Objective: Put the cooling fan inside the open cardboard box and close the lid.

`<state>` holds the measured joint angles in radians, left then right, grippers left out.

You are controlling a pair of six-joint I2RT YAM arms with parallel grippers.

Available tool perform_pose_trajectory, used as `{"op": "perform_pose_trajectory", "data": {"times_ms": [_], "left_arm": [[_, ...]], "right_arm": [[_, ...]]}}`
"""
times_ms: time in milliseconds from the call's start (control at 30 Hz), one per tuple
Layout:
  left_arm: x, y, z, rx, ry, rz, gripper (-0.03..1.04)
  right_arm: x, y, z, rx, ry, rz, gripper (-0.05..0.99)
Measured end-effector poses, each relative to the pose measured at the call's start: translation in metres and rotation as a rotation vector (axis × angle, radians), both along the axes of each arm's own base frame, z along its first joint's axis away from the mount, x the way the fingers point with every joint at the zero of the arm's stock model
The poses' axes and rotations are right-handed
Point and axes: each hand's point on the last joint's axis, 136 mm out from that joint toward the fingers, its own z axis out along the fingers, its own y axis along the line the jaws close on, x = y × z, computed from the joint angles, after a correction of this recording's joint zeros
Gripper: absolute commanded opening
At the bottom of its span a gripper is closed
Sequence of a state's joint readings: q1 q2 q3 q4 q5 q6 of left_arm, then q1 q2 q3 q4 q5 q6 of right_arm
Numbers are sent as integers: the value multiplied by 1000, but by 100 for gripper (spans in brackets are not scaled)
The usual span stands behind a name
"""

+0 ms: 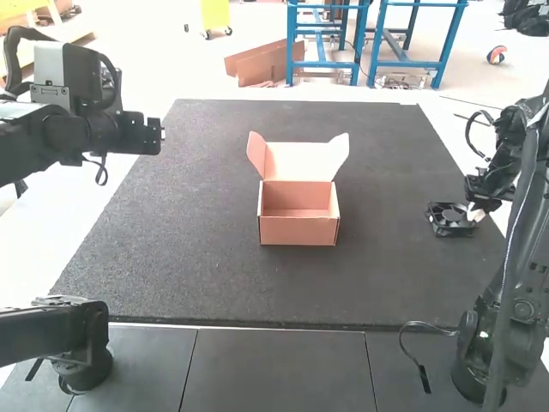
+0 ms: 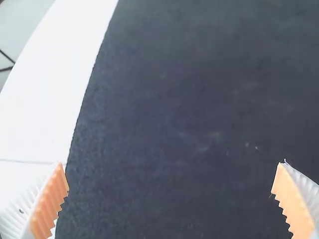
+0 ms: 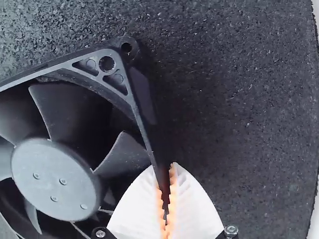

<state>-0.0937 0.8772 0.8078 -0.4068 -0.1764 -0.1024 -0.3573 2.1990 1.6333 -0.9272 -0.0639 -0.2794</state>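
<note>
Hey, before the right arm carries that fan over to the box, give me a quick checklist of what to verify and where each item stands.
1. Right gripper shut on the cooling fan: ok, it clamps the frame wall.
2. Grip firm enough to lift: cannot tell; the fingers pinch one thin edge near a corner.
3. Cardboard box open: ok, lid stands up at the back.
4. Left gripper out of the way: ok, open over the mat's left edge, far from the box.
5. Fan inside the box: not ok, it sits to the box's right.
</note>
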Motion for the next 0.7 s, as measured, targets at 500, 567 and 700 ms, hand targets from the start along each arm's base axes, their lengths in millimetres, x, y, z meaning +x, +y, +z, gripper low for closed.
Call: {"op": "perform_pose_trajectory", "data": {"times_ms": [500,567,700], "left_arm": [[-2,1,-3,10,16,-2,97],[-2,1,-4,14,19,-3,97],[-3,1,-16,17,35,-4,97]], "right_arm": [[3,36,61,179,-119,-33,0],[3,42,94,185,-188,-27,0],[-6,50,152,172,-322,-37,0]]}}
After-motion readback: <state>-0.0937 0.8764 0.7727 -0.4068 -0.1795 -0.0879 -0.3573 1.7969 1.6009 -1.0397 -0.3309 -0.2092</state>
